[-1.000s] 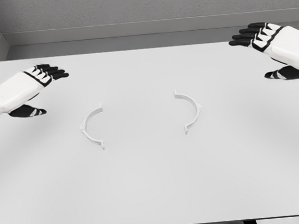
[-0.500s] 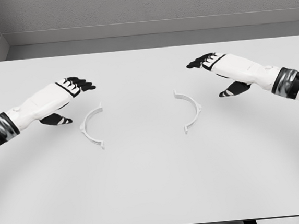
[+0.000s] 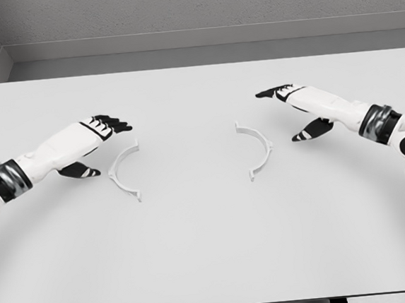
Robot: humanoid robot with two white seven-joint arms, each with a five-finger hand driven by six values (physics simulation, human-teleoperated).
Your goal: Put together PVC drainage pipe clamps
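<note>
Two white half-ring clamp pieces lie flat on the white table (image 3: 211,250). The left clamp half (image 3: 121,172) curves with its opening to the right; the right clamp half (image 3: 258,149) opens to the left. They lie well apart. My left hand (image 3: 102,135) hovers just left of and above the left half, fingers spread, holding nothing. My right hand (image 3: 291,105) hangs to the right of the right half, fingers stretched out, thumb down, holding nothing.
A grey wall and a ledge run along the table's far edge. The table's front edge lies near the bottom of the view, with dark legs showing beneath it.
Both hands came in from the table's outer sides toward the clamp halves, then lowered slightly over the last half second. The clamp halves have not moved.
</note>
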